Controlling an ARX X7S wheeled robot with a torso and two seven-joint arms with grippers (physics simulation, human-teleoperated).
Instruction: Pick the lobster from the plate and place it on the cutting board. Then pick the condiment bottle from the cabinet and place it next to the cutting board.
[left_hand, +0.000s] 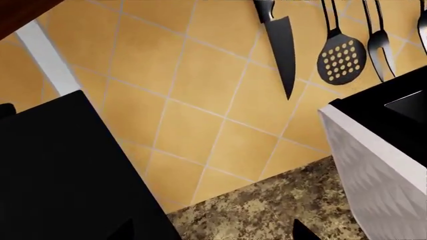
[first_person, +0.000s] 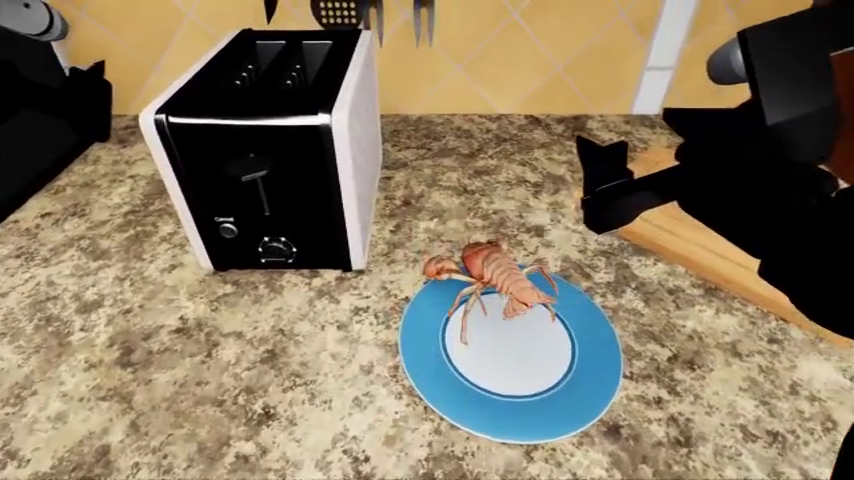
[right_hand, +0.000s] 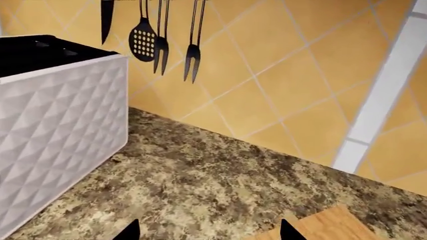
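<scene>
We see one speckled granite counter (first_person: 160, 380) under a wall of glossy yellow tiles (left_hand: 200, 100). One boxy toaster (first_person: 267, 150) stands on it, black-fronted with quilted white sides. One pale wooden board (first_person: 694, 250) lies at the right, partly hidden by the right gripper (first_person: 601, 190), whose dark fingers stand spread with nothing between them. One round plate (first_person: 521, 400), blue rim and white centre, carries one spindly orange lobster (first_person: 494, 275) on its far edge. Of the left gripper (left_hand: 213, 235) we cannot tell the opening
</scene>
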